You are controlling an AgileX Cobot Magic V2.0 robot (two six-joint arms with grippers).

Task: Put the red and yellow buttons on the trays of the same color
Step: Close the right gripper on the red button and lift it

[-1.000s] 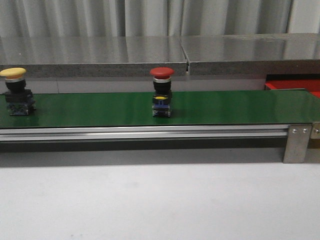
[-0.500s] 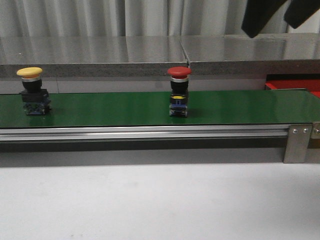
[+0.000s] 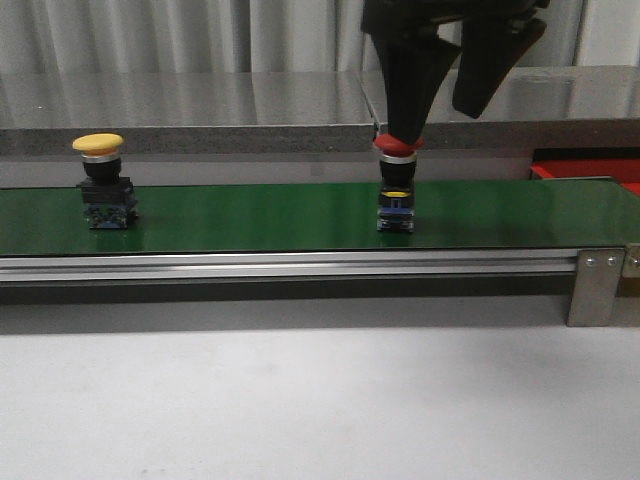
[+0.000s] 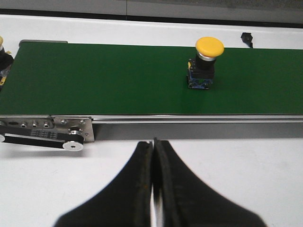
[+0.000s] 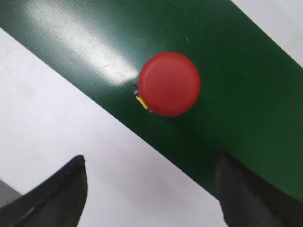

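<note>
While the right gripper [image 3: 438, 108] hangs spread wide over the red button [image 3: 397, 186] right of center on the green belt [image 3: 260, 215] (nothing pinched), the yellow button [image 3: 102, 181] sits at the belt's left. Left gripper [image 4: 154, 156] has its fingers pressed together, off the belt.

1. An industrial test cell or lab: a green conveyor belt [image 3: 250, 215] on an aluminium rail [image 3: 290, 265].
2. A bolted metal bracket [image 3: 598, 285] at its right end.
3. Grey steel bench [image 3: 200, 105], corrugated wall [image 3: 180, 35] behind.
</note>
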